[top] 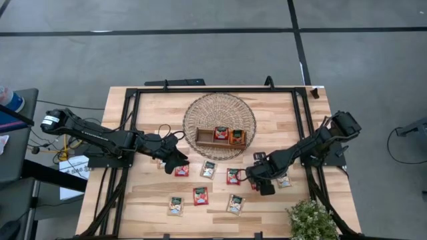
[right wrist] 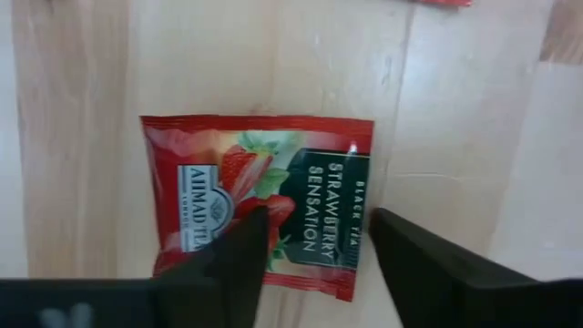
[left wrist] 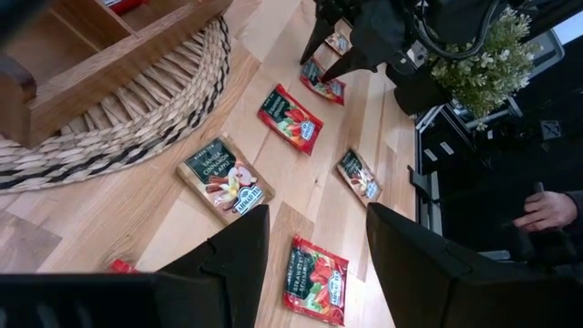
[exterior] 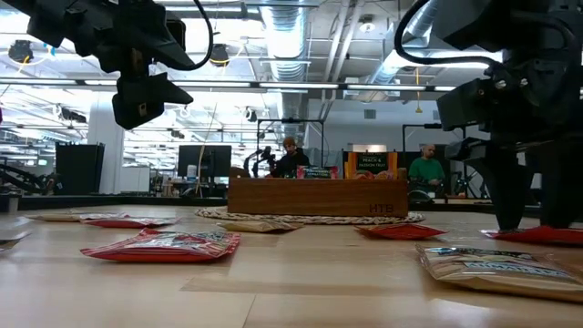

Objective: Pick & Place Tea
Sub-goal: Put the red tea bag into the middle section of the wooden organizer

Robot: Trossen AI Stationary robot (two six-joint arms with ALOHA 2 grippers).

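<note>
A: Left side of the table first. What's the left gripper (top: 179,160) doing?

B: Hangs above the boards, clear of the surface in the low view, fingers apart and empty. A red sachet (top: 181,171) lies just under it, and a pale cinnamon sachet (left wrist: 225,178) lies flat on the wood ahead of its fingers, beside the edge of the wicker basket (top: 248,121).

A: Front row?

B: A pale sachet (top: 176,205), then a red strawberry sachet (top: 200,195), then another pale one (top: 235,204). All flat on bare wood, apart from each other.

A: Middle of the table?

B: The basket holds the wooden tray (top: 205,137). Two sachets already sit in it, a red one (top: 220,134) in the centre compartment and an orange one (top: 237,137) in the compartment to its right. The left compartment I read as bare wood.

A: Between the basket and the front row?

B: Another pale sachet (top: 209,169), then a red one (top: 233,176).

A: Right gripper (top: 262,183)?

B: Down low, fingers spread, straddling a red strawberry sachet (right wrist: 260,200) that lies flat on the table. Not clamped on it. One more pale sachet (top: 285,181) lies just right of that gripper; a potted plant (top: 311,219) sits at the front right corner.
</note>
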